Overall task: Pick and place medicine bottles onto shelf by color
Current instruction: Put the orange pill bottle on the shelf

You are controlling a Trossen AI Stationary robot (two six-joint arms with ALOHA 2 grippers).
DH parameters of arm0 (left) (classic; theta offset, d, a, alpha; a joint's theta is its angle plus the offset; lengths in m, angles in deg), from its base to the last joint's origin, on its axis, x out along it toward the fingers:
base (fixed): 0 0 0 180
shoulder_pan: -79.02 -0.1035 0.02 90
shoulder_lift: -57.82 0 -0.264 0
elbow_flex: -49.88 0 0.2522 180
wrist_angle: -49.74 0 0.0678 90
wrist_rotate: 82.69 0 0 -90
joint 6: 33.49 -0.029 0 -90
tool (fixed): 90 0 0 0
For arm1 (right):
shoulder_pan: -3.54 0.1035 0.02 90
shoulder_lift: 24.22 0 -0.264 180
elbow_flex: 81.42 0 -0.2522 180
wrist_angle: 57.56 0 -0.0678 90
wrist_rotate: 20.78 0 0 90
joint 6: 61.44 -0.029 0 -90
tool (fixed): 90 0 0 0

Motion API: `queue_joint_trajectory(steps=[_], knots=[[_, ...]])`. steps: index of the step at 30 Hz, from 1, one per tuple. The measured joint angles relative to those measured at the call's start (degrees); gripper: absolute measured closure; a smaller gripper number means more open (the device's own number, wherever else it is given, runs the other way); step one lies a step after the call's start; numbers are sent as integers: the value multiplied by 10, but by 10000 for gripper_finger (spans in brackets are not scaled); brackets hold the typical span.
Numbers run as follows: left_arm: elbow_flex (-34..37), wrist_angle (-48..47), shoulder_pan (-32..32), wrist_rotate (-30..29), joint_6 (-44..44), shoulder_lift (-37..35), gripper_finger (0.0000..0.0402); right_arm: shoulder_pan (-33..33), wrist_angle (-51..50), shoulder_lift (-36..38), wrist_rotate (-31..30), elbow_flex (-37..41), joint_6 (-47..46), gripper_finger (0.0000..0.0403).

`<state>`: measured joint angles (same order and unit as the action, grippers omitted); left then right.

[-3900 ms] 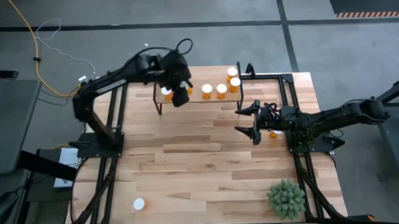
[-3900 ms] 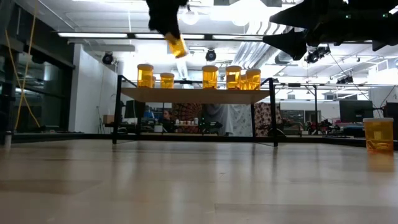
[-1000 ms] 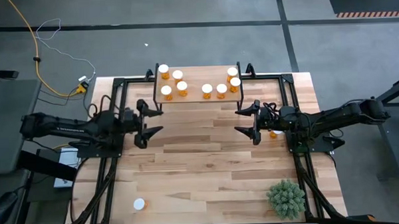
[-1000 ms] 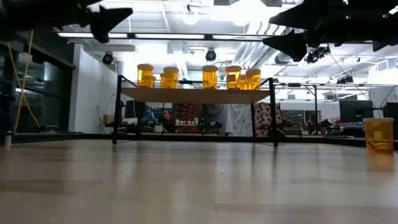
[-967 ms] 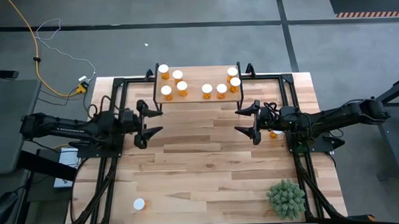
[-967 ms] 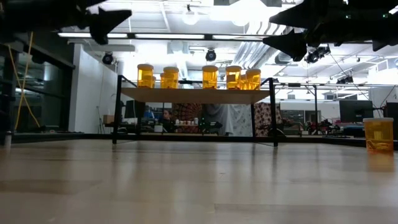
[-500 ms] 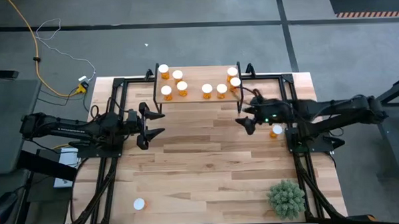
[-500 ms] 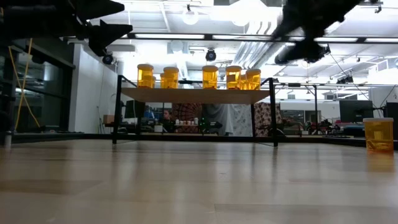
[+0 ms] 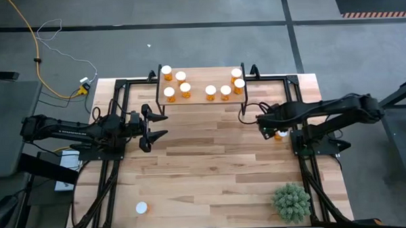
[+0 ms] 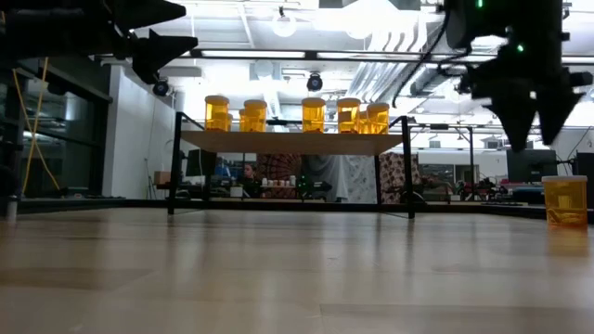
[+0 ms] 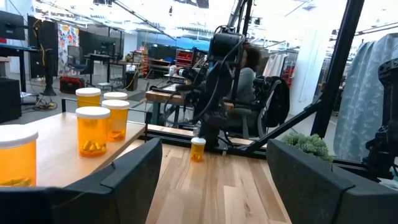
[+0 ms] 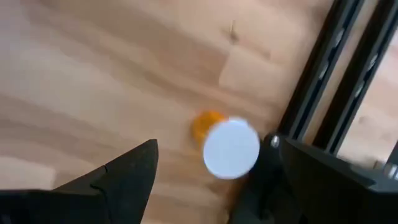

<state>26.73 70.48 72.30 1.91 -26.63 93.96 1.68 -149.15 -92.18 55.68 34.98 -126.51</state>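
Observation:
Several amber bottles with white caps stand on the light-wood shelf (image 9: 200, 77) (image 10: 297, 141) at the table's far edge. One bottle (image 9: 281, 133) (image 10: 564, 201) (image 12: 230, 147) stands on the table near the right arm's frame. Another bottle (image 9: 142, 208) stands near the table's near left corner. My right gripper (image 9: 265, 130) (image 10: 522, 128) (image 12: 214, 186) is open and points down, just left of the right-hand bottle and above it. My left gripper (image 9: 153, 129) (image 11: 214, 165) is open and level, held over the table's left part in front of the shelf.
A spiky green plant (image 9: 291, 202) sits near the table's near right corner. Black frame bars (image 12: 323, 81) run close beside the right-hand bottle. Bare wood lies between the two arms in the table's middle.
My right gripper has tipped from level to pointing down and has drawn back toward the table's right edge, ending close over the loose bottle there. It stays open.

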Motion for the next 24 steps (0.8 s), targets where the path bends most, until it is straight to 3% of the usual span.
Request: queue_joint_trajectory(steps=[5,8,24], knots=[[0,0,0,0,0,0,122,-22,24,-3,72,46,28,77],[0,0,0,0,0,0,122,-33,82,-2,69,55,68,82],[0,0,0,0,5,0,122,-96,73,-24,59,69,36,87]])
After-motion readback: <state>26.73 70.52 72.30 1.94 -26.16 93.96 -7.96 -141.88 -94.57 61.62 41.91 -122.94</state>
